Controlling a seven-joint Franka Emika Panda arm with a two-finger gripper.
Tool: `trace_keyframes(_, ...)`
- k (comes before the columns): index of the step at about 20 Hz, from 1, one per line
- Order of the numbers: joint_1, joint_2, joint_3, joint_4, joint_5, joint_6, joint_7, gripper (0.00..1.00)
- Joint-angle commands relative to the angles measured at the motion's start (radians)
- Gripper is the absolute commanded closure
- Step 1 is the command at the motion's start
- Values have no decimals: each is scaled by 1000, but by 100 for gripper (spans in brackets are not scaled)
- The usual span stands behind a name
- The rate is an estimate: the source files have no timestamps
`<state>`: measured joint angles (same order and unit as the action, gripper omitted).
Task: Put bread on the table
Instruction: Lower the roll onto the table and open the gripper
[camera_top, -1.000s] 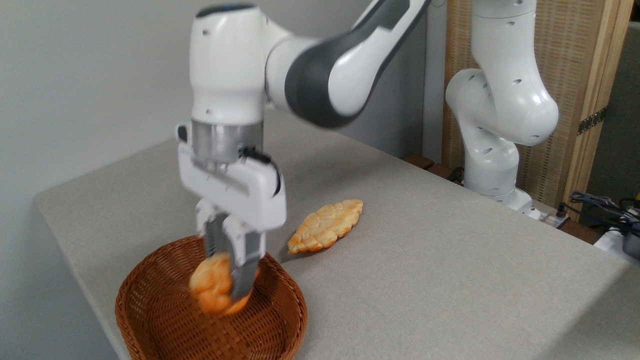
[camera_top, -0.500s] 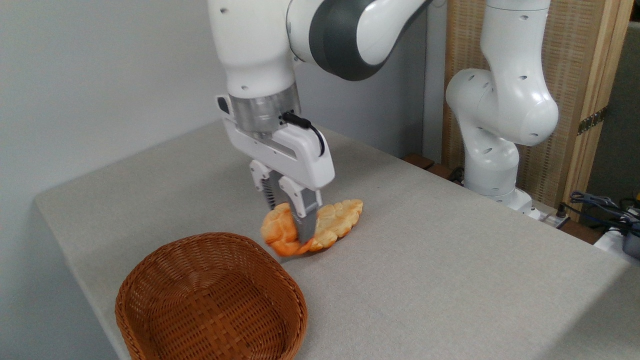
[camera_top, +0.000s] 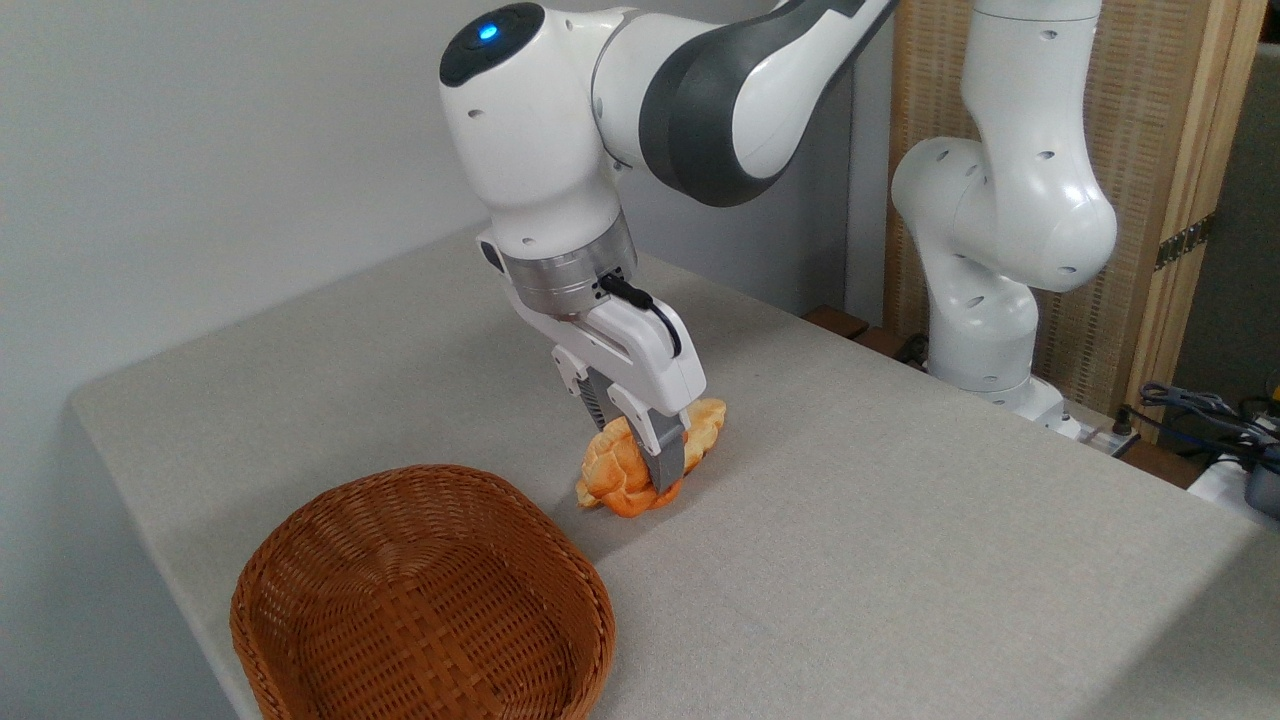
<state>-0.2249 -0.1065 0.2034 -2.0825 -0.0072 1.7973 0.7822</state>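
Gripper fingers pinched the small bun across its middle, low over the bench; it looked light, soft, easily squashed by firm squeezing.

I see the gripper pointing down, its fingers clamped on the small golden bread, low over the grey worktop. Behind it, mostly hidden, lies a flat leaf-shaped bread. A brown wicker basket sits near the front left corner.
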Motion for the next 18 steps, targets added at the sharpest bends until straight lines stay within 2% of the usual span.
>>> trace_keyframes(1,-2,-6,8,-4,-14,-10,22,0)
trace_keyframes(12,-5,-18,-2,15,-14,-3,20,0)
trace_keyframes(18,-5,-24,-2,120,-14,8,19,0)
